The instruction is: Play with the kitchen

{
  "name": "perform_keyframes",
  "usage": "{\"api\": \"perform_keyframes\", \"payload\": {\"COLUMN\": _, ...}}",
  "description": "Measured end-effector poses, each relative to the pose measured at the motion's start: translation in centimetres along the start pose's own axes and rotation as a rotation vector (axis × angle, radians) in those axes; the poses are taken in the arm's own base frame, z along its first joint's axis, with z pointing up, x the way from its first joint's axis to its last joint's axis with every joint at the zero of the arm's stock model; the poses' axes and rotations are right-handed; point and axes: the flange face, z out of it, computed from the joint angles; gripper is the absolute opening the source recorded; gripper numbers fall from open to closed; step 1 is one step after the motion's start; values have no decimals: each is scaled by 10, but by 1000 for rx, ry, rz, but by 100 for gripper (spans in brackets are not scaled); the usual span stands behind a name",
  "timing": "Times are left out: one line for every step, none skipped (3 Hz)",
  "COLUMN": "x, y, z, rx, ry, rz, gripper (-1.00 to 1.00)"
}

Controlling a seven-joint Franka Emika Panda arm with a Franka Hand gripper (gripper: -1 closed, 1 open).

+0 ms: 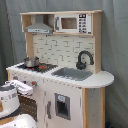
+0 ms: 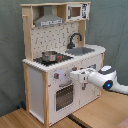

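The kitchen [image 2: 60, 65] stands on a wooden table top against a grey curtain [image 1: 115, 50], with the gripper [image 2: 75, 76] at its front panel near the knobs [image 2: 56, 76]; I cannot tell how its fingers sit. The unit looks rigid and too heavy to shift, so knobs or the oven door [image 2: 64, 96] are likely the best holds.

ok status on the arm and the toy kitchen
Gripper at the kitchen front panel, by the knobs above the oven door. Pot on the stove. Nothing in the way.
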Motion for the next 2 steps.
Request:
{"api": "perform_keyframes", "payload": {"x": -16, "y": -3, "z": 4, "rx": -7, "ry": 27, "rz": -33, "gripper": 100}}
{"api": "perform_keyframes", "payload": {"x": -22, "y": -15, "z": 13, "rx": -6, "ry": 63, "rz": -75, "gripper": 100}}
